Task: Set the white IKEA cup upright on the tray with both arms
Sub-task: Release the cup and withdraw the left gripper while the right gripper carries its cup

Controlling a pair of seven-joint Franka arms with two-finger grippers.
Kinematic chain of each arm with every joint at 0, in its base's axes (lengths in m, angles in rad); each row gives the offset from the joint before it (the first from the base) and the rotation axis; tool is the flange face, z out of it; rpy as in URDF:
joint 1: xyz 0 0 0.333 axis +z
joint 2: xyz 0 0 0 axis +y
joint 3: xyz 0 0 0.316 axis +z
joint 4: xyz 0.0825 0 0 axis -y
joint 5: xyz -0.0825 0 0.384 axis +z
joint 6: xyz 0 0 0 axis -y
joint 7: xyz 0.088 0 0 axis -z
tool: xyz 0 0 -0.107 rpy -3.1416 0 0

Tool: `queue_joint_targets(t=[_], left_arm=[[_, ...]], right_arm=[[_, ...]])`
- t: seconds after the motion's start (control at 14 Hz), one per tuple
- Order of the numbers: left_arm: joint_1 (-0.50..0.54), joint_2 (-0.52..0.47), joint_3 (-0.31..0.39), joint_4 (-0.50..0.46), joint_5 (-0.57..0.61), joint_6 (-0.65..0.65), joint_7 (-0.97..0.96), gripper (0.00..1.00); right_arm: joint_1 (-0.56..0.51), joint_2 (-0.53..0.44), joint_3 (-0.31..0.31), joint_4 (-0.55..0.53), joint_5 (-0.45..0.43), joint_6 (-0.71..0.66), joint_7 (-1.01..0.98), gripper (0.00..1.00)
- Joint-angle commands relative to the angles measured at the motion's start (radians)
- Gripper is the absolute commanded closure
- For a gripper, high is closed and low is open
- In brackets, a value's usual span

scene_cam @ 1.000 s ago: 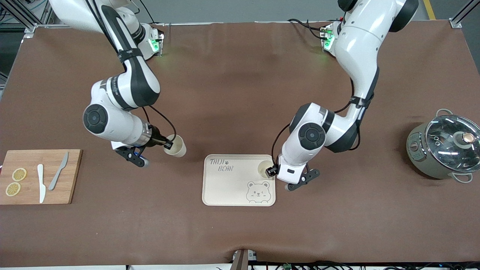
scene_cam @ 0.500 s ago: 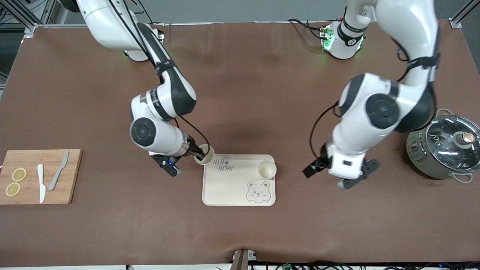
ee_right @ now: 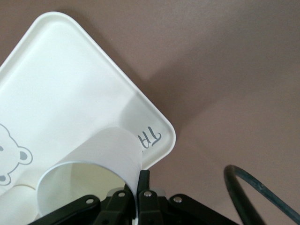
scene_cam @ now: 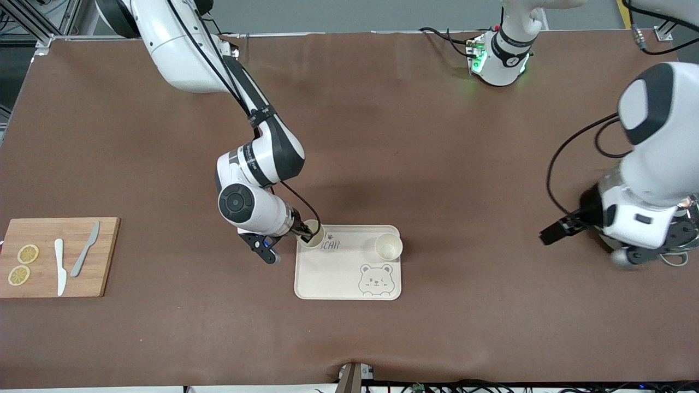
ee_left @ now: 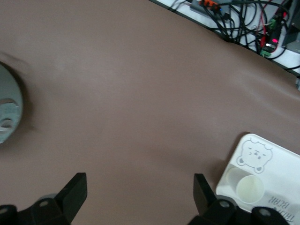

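Reaching down from its base, the right arm brings the right gripper [scene_cam: 307, 233] over the tray [scene_cam: 338, 273] corner that lies farthest from the front camera, toward the right arm's end of the table, in the front view. Its fingers pinch the rim of a white cup [scene_cam: 313, 233], which sits open side up over the "TAIJI" lettering. A second white cup [scene_cam: 388, 246] stands upright on the tray, at the corner toward the left arm's end, above the bear drawing. The left gripper [scene_cam: 552, 233] hangs over bare table near the grey pot [scene_cam: 677, 248], well apart from the tray, and its fingers look spread, though this view shows them poorly. A wooden cutting board [scene_cam: 106, 256] lies at the right arm's end.

From the left wrist view, the two fingers [ee_left: 75, 192] stand wide apart with nothing between them. The tray [ee_left: 281, 161] shows with the second cup [ee_left: 249, 188] on it, and the pot's edge [ee_left: 9, 110] is in sight.

From the right wrist view, the gripper's fingers [ee_right: 143, 187] clamp the wall of the held cup [ee_right: 93, 168], one inside and one outside. The cup hangs over the tray [ee_right: 56, 84] corner beside the lettering; whether its base touches the tray, I cannot tell.
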Motion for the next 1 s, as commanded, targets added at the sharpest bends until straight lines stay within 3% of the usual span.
queue_joint_targets(t=[0.0, 0.29, 0.36, 0.5, 0.79, 0.93], left_arm=[[0.036, -0.054, -0.009, -0.03, 0.025, -0.05, 0.023, 0.0], [0.084, -0.106, -0.009, -0.03, 0.024, -0.127, 0.176, 0.0], [0.105, -0.124, -0.007, -0.03, 0.025, -0.159, 0.191, 0.0], [0.143, -0.146, -0.007, -0.03, 0.025, -0.194, 0.268, 0.0], [0.19, -0.183, -0.009, -0.036, 0.025, -0.254, 0.355, 0.0], [0.19, -0.216, -0.01, -0.074, 0.025, -0.267, 0.359, 0.0]], right_arm=[[0.018, 0.058, -0.01, 0.038, 0.014, 0.048, 0.02, 1.0], [0.027, 0.087, -0.011, 0.035, 0.007, 0.082, 0.017, 1.0], [0.03, 0.087, -0.011, 0.033, 0.004, 0.082, 0.017, 0.63], [0.03, 0.081, -0.011, 0.033, 0.0, 0.072, 0.012, 0.0], [0.02, 0.057, -0.016, 0.056, -0.013, -0.038, 0.008, 0.0], [0.014, 0.044, -0.02, 0.14, -0.013, -0.162, 0.015, 0.0]])
